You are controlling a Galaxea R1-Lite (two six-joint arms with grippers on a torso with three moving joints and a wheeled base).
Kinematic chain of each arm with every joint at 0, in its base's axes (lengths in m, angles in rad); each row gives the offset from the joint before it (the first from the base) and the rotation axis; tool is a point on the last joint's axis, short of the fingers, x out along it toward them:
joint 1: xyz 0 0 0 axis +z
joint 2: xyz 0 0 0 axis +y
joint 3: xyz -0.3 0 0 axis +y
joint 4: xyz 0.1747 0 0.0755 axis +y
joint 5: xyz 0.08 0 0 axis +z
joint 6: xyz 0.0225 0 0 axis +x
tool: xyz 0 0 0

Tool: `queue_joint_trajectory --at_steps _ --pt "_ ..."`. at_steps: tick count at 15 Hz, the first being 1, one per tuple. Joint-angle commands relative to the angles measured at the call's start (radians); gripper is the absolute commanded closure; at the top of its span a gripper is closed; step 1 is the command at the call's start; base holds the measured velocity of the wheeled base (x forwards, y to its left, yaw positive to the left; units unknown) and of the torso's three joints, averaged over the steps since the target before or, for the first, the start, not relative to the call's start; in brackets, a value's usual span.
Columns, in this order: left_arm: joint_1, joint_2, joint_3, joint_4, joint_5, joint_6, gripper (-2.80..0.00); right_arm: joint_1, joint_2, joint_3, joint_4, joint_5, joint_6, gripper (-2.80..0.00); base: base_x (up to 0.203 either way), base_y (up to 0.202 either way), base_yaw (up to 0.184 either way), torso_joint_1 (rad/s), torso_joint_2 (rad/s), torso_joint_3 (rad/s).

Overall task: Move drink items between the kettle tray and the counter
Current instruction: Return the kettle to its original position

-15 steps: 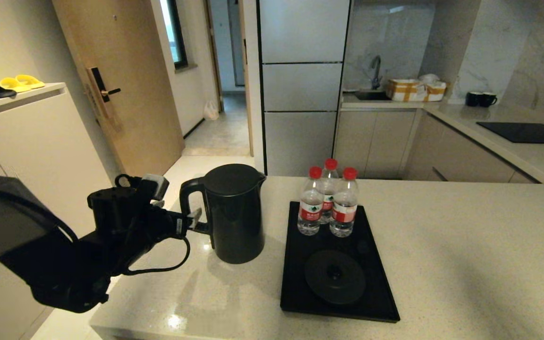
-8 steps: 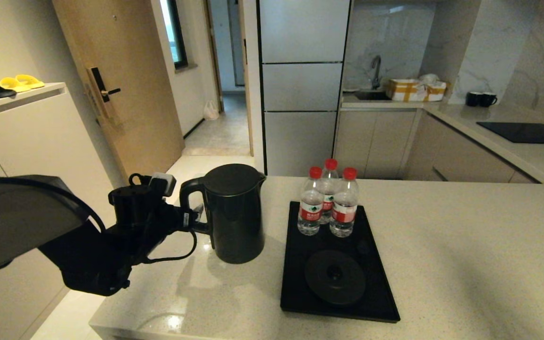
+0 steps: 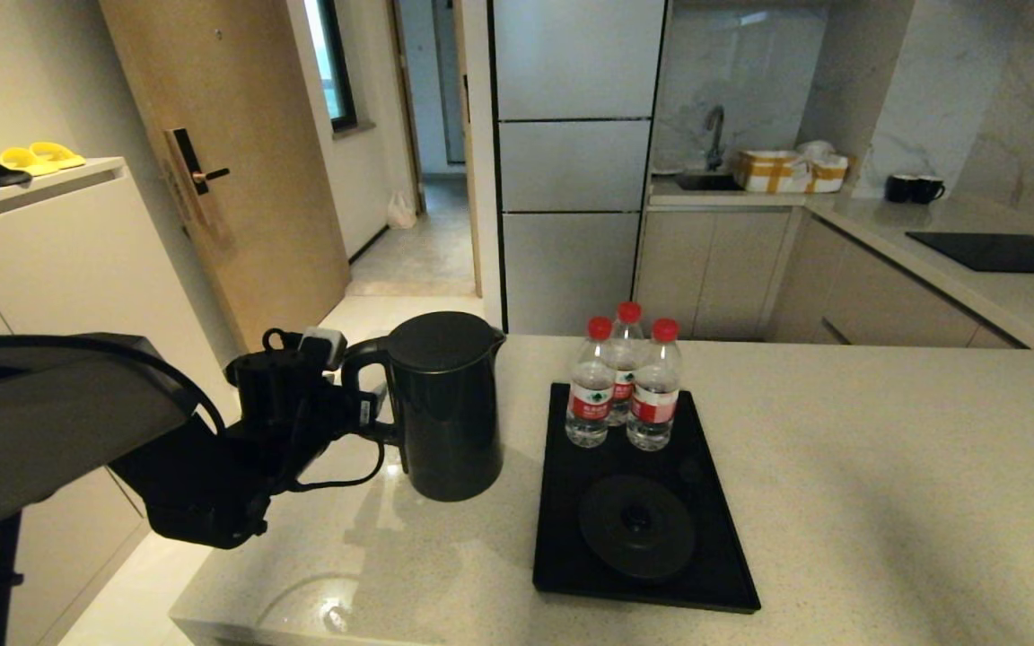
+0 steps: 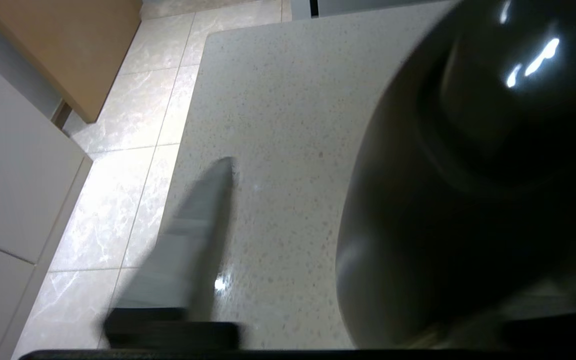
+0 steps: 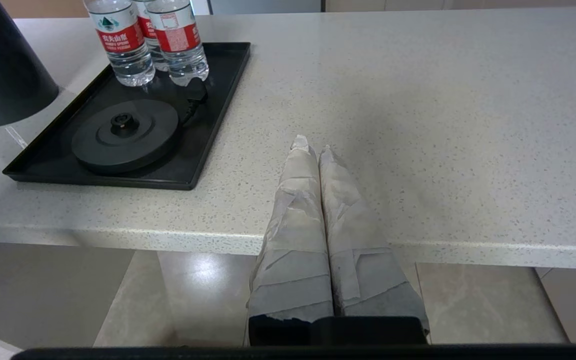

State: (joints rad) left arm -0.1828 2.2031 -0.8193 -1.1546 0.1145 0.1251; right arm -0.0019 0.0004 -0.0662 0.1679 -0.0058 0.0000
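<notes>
The tall black kettle [image 3: 445, 404] stands on the beige counter [image 3: 885, 467], left of the black kettle tray [image 3: 562, 556]. The tray's round base disc [image 3: 636, 525] is bare. My left gripper [image 3: 375, 408] is at the kettle's loop handle, open. In the left wrist view one taped finger [image 4: 193, 240] shows over the counter, and the dark kettle [image 4: 468, 200] hides the other. My right gripper [image 5: 313, 145] is shut and empty over the counter's near edge, right of the tray [image 5: 218, 100]. It is out of the head view.
Three red-capped water bottles [image 3: 625, 386] stand at the tray's far end. The counter's left edge drops to the tiled floor [image 4: 118, 175] beside the kettle. A white cabinet [image 3: 59, 269] stands at the left. The far worktop carries a hob [image 3: 1002, 251], cups and boxes.
My left arm has moved right towards the kettle, bringing its fingers up to the handle. The kettle, tray and bottles have not moved.
</notes>
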Motion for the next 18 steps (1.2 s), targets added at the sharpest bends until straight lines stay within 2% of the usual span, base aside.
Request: queue_joint_trajectory --at_steps 1,12,15,18 --pt "0.0 0.005 -0.017 -0.005 0.002 0.001 0.0 0.0 0.0 0.0 0.001 0.0 0.0 0.0 0.0 0.0 0.0 0.0 0.0 0.0" --pt "-0.018 -0.017 0.004 -0.016 -0.001 -0.014 0.0 0.0 0.0 0.0 0.001 0.0 0.0 0.0 0.0 0.0 0.0 0.0 0.0 0.0" --pt "-0.039 -0.113 0.021 0.003 -0.002 -0.085 0.0 0.0 0.0 0.0 0.001 0.0 0.0 0.0 0.0 0.0 0.0 0.0 0.0 0.0" --pt "-0.058 -0.204 0.044 0.047 -0.01 -0.12 0.0 0.0 0.0 0.0 0.001 0.0 0.0 0.0 0.0 0.0 0.0 0.0 0.0 0.0"
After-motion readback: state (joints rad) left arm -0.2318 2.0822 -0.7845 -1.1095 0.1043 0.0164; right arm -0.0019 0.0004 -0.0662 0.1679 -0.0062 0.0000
